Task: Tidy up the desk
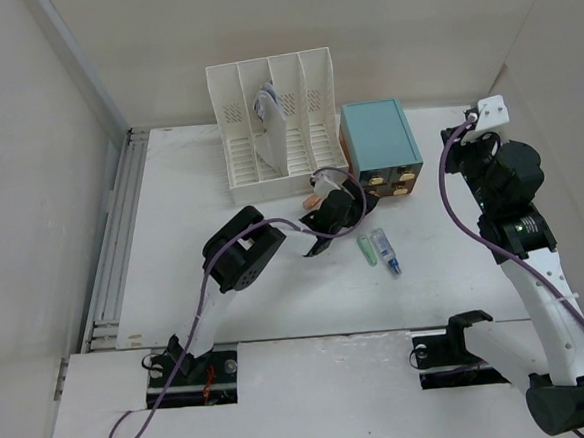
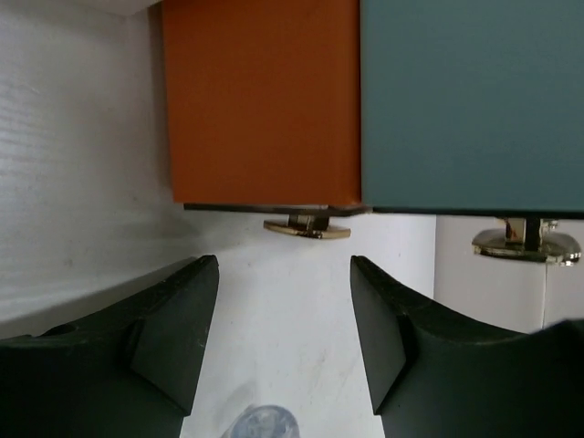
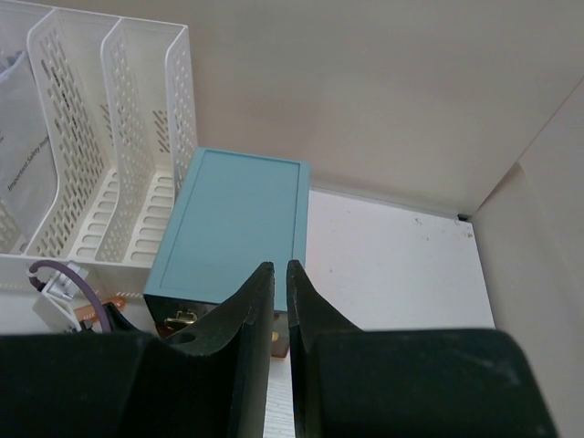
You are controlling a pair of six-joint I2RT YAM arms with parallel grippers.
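The desk (image 1: 226, 274) is a wide white tabletop. My left gripper (image 1: 343, 197) hovers low at the front left of the teal-topped drawer box (image 1: 379, 138). In the left wrist view it (image 2: 283, 274) stands open and empty, facing the orange side of the box and a brass handle (image 2: 307, 226). A teal face of the box, with a brass handle (image 2: 527, 245) jutting past its edge, lies to the right. My right gripper (image 1: 471, 126) is raised at the back right; its jaws (image 3: 280, 269) are shut on nothing, to the right of the teal box (image 3: 237, 219).
A white slotted file rack (image 1: 270, 120) holding papers stands at the back, left of the drawer box. A green marker (image 1: 366, 251) and a small clear bottle (image 1: 387, 252) lie mid-desk. Grey rails (image 1: 117, 231) line the left edge. Walls close in on the back and right.
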